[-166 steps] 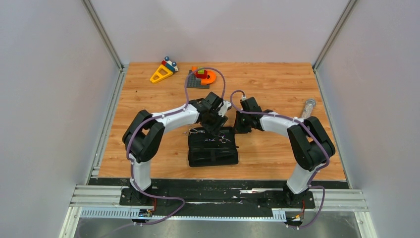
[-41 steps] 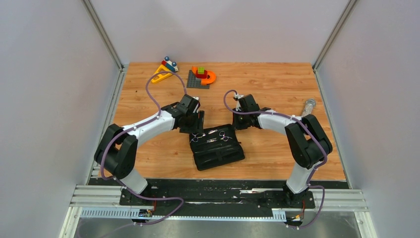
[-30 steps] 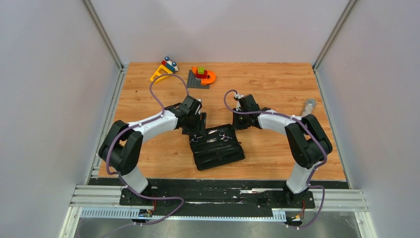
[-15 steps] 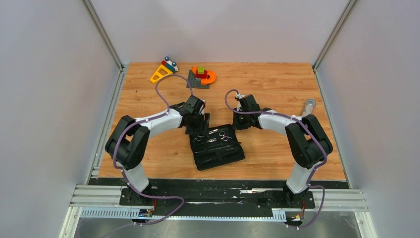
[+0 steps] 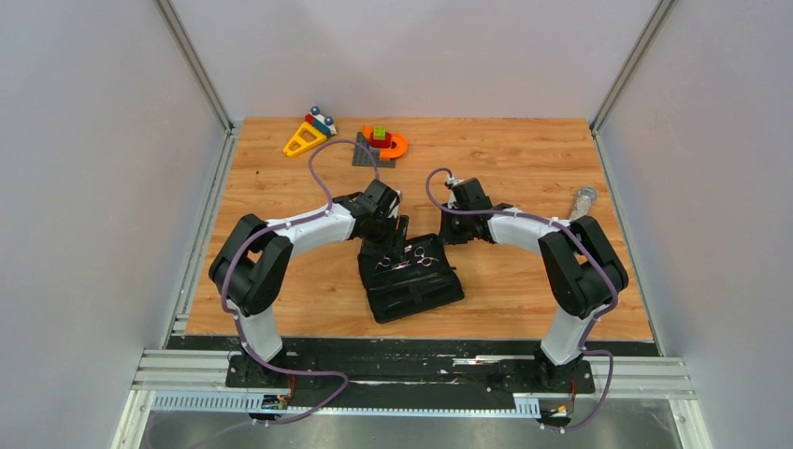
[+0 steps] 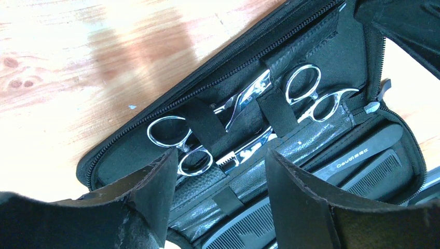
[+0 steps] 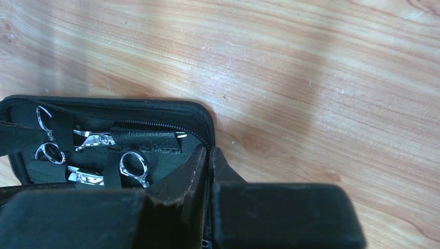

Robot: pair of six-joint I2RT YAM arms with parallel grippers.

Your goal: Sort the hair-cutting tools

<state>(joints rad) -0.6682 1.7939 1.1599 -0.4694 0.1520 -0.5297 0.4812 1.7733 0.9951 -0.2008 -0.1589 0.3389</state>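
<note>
An open black zip case (image 5: 416,288) lies on the table's near middle. Two silver scissors (image 5: 404,263) sit under straps in its far half. In the left wrist view one scissors has its rings at the left (image 6: 179,144), the other at the right (image 6: 307,94), and the black comb (image 6: 360,165) lies in the pocket below. My left gripper (image 5: 391,245) hangs open and empty just above the scissors (image 6: 220,155). My right gripper (image 5: 448,234) is shut on the case's zipper rim at its far right corner (image 7: 208,151); the case (image 7: 155,110) and scissors (image 7: 133,167) show there.
Colourful toy blocks stand at the back: a yellow wedge (image 5: 307,137) and a grey plate with an orange piece (image 5: 382,145). A clear glittery tube (image 5: 583,201) lies at the right edge. Grey walls close in both sides.
My left gripper has moved right, from beside the case's far left corner to over the scissors. The case has turned slightly since the oldest frame. The right arm has stayed put.
</note>
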